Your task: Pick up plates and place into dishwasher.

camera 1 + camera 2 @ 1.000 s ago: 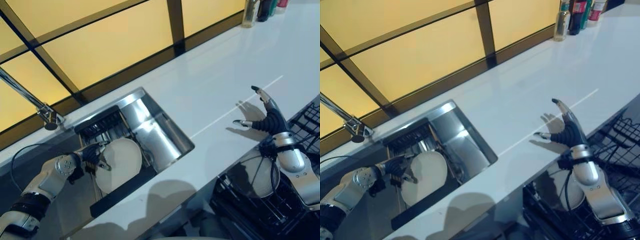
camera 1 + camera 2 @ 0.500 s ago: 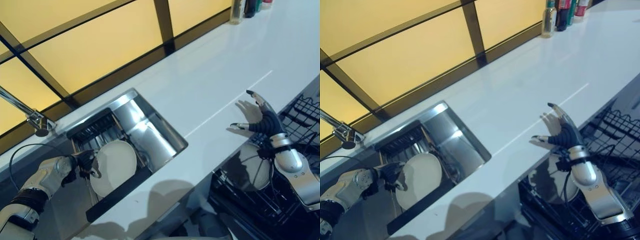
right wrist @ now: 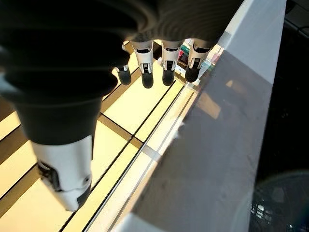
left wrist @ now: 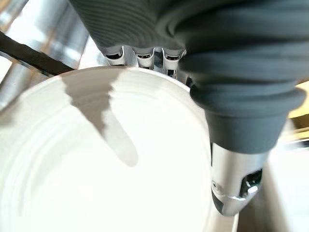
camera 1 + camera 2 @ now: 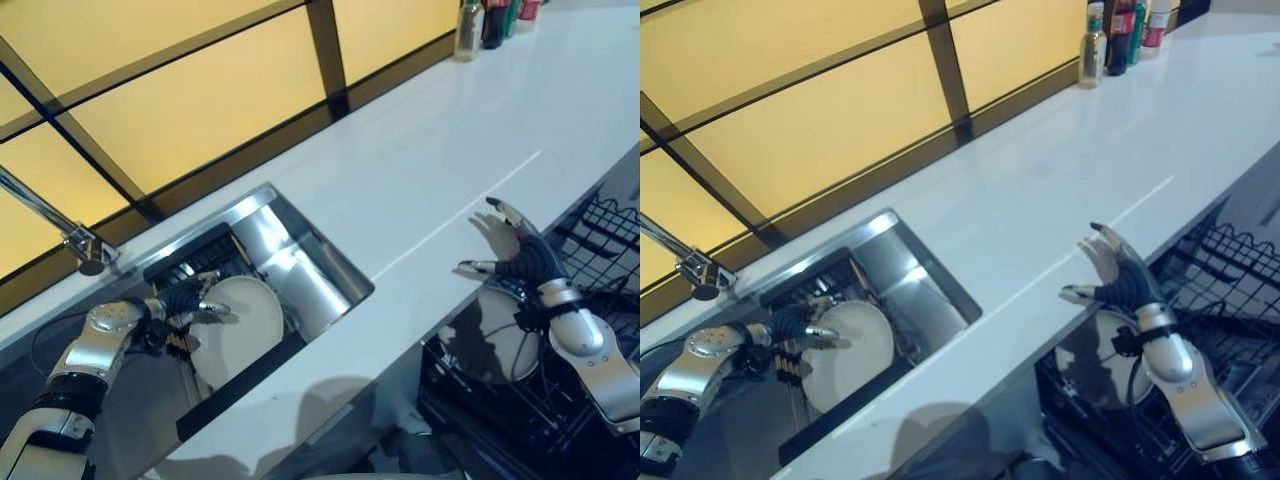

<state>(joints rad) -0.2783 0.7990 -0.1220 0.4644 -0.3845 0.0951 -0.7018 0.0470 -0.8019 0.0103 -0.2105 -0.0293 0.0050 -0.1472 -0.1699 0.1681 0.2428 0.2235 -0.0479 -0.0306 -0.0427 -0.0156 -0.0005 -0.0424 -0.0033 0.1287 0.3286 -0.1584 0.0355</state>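
In the left eye view, a white plate [image 5: 238,328] stands tilted on edge in the steel sink [image 5: 322,268] set into the white counter [image 5: 420,170], leaning beside a dark rack [image 5: 195,258] at the sink's far end. The left robot hand [image 5: 183,300] reaches into the sink at the plate's upper left rim, fingers over the rim and thumb just above the plate's face, not pinching the plate. A tap [image 5: 60,222] rises at the left, behind the sink. At the right, the right robot hand [image 5: 517,250] hovers at the counter's front edge with fingers spread and straight, holding nothing. Below it a second plate [image 5: 500,336] stands in the black wire dishwasher rack [image 5: 600,250]. Bottles [image 5: 480,22] stand at the far end of the counter against the amber window panels [image 5: 180,90]. In the right eye view, the same layout appears: the left robot hand at the plate's rim in the sink, the right robot hand splayed above the counter's edge, well apart from the sink. In the left wrist view, the plate's white face lies just past the hand, with fingers [image 4: 140,54] reaching down behind the plate's far rim and the thumb [image 4: 234,183] clear of its near side. In the right wrist view, the right robot hand's fingers [image 3: 164,60] extend straight, apart from the thumb [image 3: 65,169], with the counter's edge beside them and the window panels beyond.
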